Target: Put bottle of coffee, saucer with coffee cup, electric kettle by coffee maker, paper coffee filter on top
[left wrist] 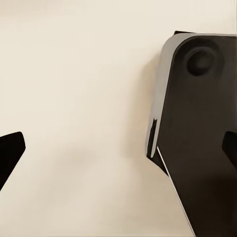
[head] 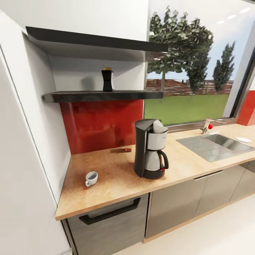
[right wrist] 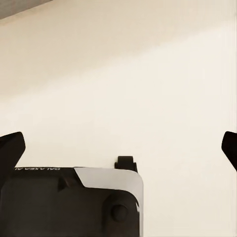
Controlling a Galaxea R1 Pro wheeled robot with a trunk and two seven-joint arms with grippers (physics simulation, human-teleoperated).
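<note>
Facing the worktop point(head: 117, 177), we see both end effectors point(left wrist: 118, 148) point(right wrist: 118, 148) spread wide, fingertips cropped; a saucer point(head: 243, 139) sits at three o'clock.

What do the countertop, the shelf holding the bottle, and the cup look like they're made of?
The kitchen countertop: light tan, speckled, wood-look or laminate, matte. The kitchen shelf: thin dark slab with a soft sheen, perhaps lacquered or stone. The coffee cup: smooth white, probably glazed ceramic. The bottle of coffee: dark, glossy, likely glass.
</note>
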